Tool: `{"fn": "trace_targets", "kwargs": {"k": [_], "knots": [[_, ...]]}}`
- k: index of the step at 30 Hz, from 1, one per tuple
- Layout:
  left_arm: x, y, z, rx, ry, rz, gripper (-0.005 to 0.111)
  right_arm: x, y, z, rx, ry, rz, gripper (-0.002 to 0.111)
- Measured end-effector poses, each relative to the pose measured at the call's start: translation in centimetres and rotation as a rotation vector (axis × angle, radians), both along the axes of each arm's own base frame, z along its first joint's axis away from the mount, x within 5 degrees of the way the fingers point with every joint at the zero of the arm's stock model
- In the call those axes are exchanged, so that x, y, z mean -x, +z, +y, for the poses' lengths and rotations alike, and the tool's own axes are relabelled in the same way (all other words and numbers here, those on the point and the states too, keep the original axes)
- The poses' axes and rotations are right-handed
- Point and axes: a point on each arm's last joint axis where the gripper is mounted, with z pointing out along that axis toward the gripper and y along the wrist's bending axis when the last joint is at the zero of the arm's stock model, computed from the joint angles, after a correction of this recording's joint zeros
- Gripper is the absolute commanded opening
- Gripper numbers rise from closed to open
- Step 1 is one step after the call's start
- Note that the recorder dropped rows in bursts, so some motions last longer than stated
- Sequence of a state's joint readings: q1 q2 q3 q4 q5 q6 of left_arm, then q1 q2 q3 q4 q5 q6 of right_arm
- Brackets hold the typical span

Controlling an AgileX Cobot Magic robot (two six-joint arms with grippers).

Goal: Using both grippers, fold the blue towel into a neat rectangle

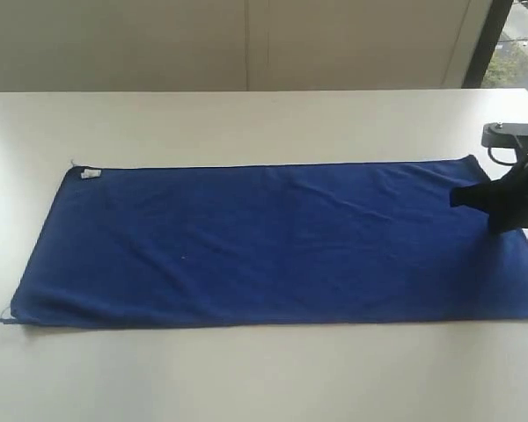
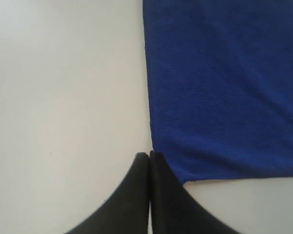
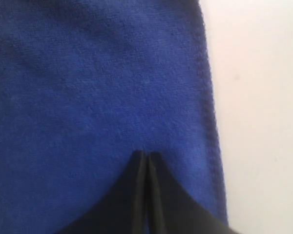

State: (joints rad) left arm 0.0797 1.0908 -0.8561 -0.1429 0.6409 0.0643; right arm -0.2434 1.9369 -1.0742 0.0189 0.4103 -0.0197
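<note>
"On the white table, where does the blue towel lie?"
"Spread flat, its long side running across the exterior view."
"Any label?"
"A small white tag at its far left corner, too small to read."
"The grippers?"
"The right gripper has its jaws pressed together, tips over the cloth just inside one edge. The left gripper is likewise closed, held well above the table."
</note>
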Motion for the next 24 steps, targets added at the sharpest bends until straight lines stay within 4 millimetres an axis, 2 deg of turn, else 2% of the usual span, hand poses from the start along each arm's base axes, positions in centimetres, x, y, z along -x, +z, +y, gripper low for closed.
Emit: {"fn": "trace_targets", "kwargs": {"k": [6, 9, 11, 14, 24], "knots": [[0.0, 0.0, 0.0, 0.000, 0.000, 0.000, 0.000, 0.3, 4.3, -0.1, 0.011, -0.006, -0.058, 0.001], [0.0, 0.0, 0.0, 0.000, 0.000, 0.000, 0.000, 0.5, 5.4, 0.0, 0.015, -0.007, -0.080, 0.009], [0.0, 0.0, 0.0, 0.000, 0.000, 0.000, 0.000, 0.5, 5.6, 0.0, 0.016, -0.007, -0.085, 0.019], [0.0, 0.0, 0.0, 0.000, 0.000, 0.000, 0.000, 0.5, 5.0, 0.0, 0.011, -0.007, -0.064, 0.027], [0.0, 0.0, 0.0, 0.000, 0.000, 0.000, 0.000, 0.4, 4.5, 0.0, 0.001, -0.024, -0.056, 0.028]]}}
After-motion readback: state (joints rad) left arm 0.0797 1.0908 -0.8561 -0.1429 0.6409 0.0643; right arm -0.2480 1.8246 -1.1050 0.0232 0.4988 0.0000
